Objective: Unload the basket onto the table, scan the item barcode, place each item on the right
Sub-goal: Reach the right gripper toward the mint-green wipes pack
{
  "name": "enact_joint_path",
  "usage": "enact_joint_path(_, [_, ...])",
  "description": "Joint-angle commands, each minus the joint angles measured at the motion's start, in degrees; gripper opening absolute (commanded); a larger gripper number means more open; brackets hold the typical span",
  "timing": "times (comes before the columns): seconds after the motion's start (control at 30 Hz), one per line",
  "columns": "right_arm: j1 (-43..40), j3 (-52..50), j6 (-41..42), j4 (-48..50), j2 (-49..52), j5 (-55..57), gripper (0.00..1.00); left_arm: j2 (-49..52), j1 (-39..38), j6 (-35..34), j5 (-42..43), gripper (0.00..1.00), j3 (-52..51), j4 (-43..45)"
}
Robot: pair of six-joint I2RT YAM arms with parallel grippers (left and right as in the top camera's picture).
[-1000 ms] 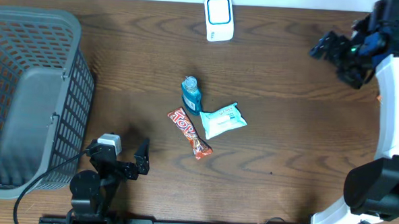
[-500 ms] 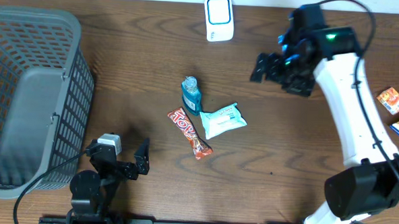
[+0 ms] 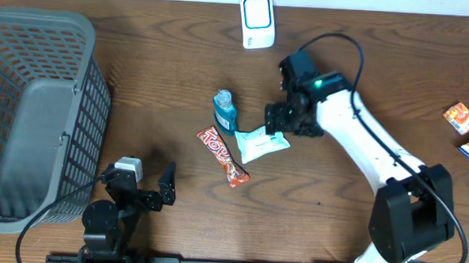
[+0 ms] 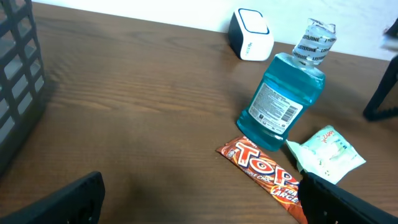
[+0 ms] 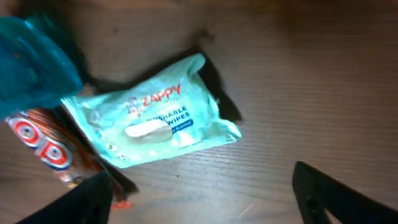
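Brown wood-grain table point(image 3: 142, 64), grey basket point(image 3: 41, 28) at edge, left claw point(image 4: 199, 202) spread, right claw point(image 5: 208, 196) spread near wipes point(image 5: 149, 118)

This looks like a robotics lab laid out as a mock shop checkout. A dark wooden table point(image 3: 143, 56) carries a small white scanner point(image 3: 256, 20) at the top centre and a grey plastic basket point(image 3: 92, 117) at the left. Shop goods sit in the middle: a mouthwash bottle point(image 3: 224, 111), a chocolate bar point(image 3: 221, 155) and a pack of wipes point(image 3: 259, 144). More small packets point(image 3: 461, 118) lie at the right edge. A white robot arm point(image 3: 361, 141) with a black cable rises from the lower right.
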Motion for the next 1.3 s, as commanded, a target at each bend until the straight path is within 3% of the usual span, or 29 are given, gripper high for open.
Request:
enact_joint_path(0.0, [0.70,-1.70,1.73,2.38,-0.33,0.87,0.80,-0.04,0.24,-0.13,0.87,0.98,-0.79,-1.44])
enact_joint_path(0.07, [0.76,-2.51,1.70,4.35,-0.33,0.87,0.73,-0.04,0.24,-0.13,0.87,0.98,-0.79,-1.44])
enact_joint_path(0.1, [0.81,-2.97,1.73,5.22,-0.33,0.83,0.63,-0.04,0.24,-0.13,0.87,0.98,-0.79,-1.44])
enact_joint_path(0.3, [2.01,-4.96,1.40,10.47,-0.33,0.26,0.33,-0.04,0.24,-0.13,0.87,0.98,-0.79,-1.44])
enact_joint_path(0.37, [2.62,-5.73,0.11,13.70,-0.33,0.46,0.33,-0.04,0.24,-0.13,0.90,0.98,-0.79,-1.44])
enact_joint_path(0.47, [3.06,-7.58,-0.68,20.57,-0.33,0.94,0.49,-0.04,0.24,-0.13,0.87,0.98,-0.79,-1.44])
enact_joint_path(0.67, [3.06,-11.96,-0.66,34.71,-0.31,1.53,0.66,-0.04,0.24,-0.13,0.87,0.98,-0.79,-1.44])
enact_joint_path(0.87, [3.21,-14.43,-0.63,44.00,0.35,-0.55,0.54,-0.04,0.24,-0.13,0.87,0.99,-0.79,-1.44])
enact_joint_path(1.27, [5.07,-14.43,-0.46,46.49,6.95,-4.48,0.47,-0.04,0.24,-0.13,0.87,0.98,-0.79,-1.44])
